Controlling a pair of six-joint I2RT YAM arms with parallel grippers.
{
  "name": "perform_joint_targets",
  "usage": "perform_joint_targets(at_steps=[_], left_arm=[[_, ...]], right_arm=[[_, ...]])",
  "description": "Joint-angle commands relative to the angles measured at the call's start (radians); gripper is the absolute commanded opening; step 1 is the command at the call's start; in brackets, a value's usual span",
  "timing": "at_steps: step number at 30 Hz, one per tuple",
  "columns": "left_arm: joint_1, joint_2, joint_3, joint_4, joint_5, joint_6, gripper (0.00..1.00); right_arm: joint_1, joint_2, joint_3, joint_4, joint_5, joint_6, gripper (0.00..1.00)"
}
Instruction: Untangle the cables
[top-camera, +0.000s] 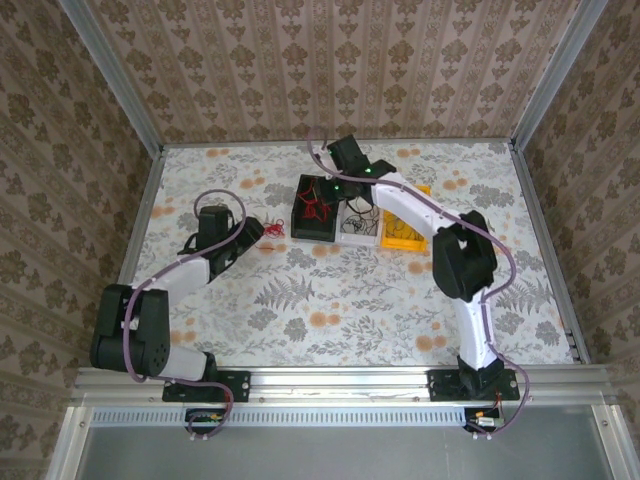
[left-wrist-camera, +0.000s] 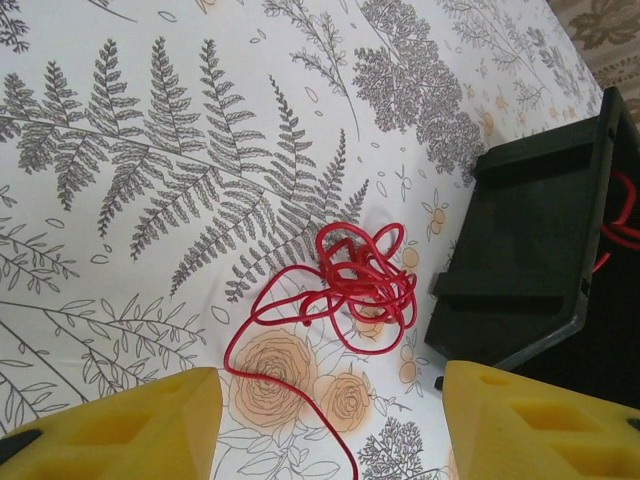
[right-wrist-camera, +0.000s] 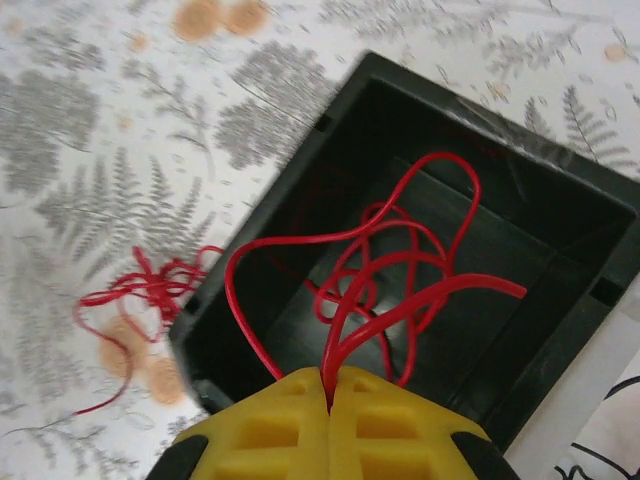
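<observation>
Right gripper (right-wrist-camera: 328, 385) clamped on a red cable (right-wrist-camera: 440, 290) over the black bin (right-wrist-camera: 290, 210); we see left gripper (left-wrist-camera: 330, 405) open above a red tangle (left-wrist-camera: 365, 275) on the table (left-wrist-camera: 120, 300)

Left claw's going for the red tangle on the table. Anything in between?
Nothing visible. The red tangle lies on the bare table straight ahead of the open left claw; the black bin sits to one side, off that line.

Walled on 3 sides with brown damask wallpaper (top-camera: 330, 60), cornered by grey metal posts (top-camera: 108, 72). Floored by a table (top-camera: 330, 300) under white cloth printed with grey ferns and orange flowers. Lit softly, evenly.
</observation>
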Motion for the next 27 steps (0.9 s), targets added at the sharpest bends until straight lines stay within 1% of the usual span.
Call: perform_joint_targets(at_steps=[1, 5, 10, 14, 16, 17, 19, 21, 27], left_arm=[[0.006, -0.022, -0.021, -0.028, -0.017, 0.028, 0.6], [0.006, -0.017, -0.018, -0.026, -0.014, 0.041, 0.61], [0.005, 0.001, -0.01, -0.018, -0.003, 0.042, 0.61], [-0.001, 0.013, -0.004, -0.016, 0.003, 0.039, 0.61], [-0.003, 0.017, -0.003, -0.016, 0.004, 0.039, 0.61], [-0.003, 0.018, -0.003, -0.016, 0.004, 0.039, 0.61], [-0.004, 0.019, -0.002, -0.019, 0.002, 0.041, 0.61], [-0.004, 0.02, 0.003, -0.023, 0.001, 0.045, 0.61], [-0.004, 0.026, 0.013, -0.035, 0.002, 0.053, 0.61]], right_arm=[[0.001, 0.062, 0.099, -0.137, 0.08, 0.05, 0.02], [0.002, 0.134, 0.163, -0.181, 0.094, 0.065, 0.04], [0.008, 0.196, 0.198, -0.18, 0.093, 0.074, 0.06], [0.023, 0.223, 0.218, -0.186, 0.104, 0.056, 0.07], [0.031, 0.22, 0.222, -0.186, 0.109, 0.042, 0.09], [0.036, 0.211, 0.219, -0.183, 0.113, 0.033, 0.11], [0.043, 0.183, 0.212, -0.171, 0.131, 0.017, 0.22], [0.047, 0.139, 0.187, -0.143, 0.152, 0.007, 0.29], [0.048, 0.012, 0.102, -0.078, 0.226, -0.022, 0.4]])
